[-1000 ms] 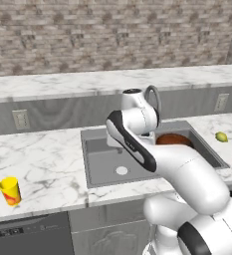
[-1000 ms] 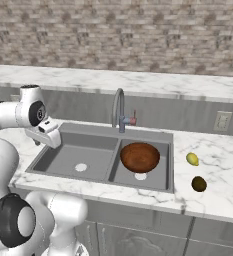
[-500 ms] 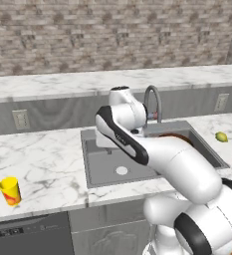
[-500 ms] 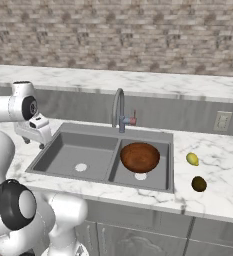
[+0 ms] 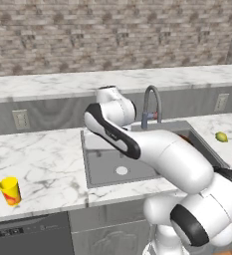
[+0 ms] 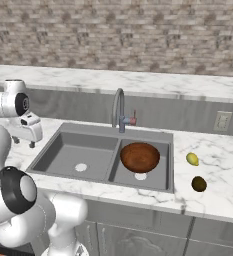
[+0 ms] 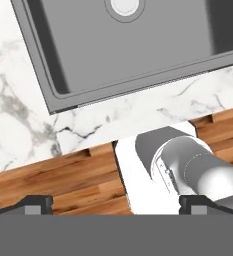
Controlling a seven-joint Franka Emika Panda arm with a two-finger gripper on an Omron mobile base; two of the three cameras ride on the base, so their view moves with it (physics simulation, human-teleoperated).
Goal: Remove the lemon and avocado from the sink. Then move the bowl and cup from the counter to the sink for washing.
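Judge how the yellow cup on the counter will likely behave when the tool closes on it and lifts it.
The cup stands upright and looks taller than wide, so an off-centre nudge could probably tip it. Its tapered, smooth-looking sides may let it slip downward in a loose pinch. It appears small and empty, so likely light; once on its side it could roll in an arc.

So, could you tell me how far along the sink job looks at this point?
Done: the lemon and avocado lie on the counter right of the sink, and the bowl sits in its right basin. In hand: nothing; the gripper is open and empty over the sink's left edge. Left: the cup stands on the counter, to be carried to the sink.
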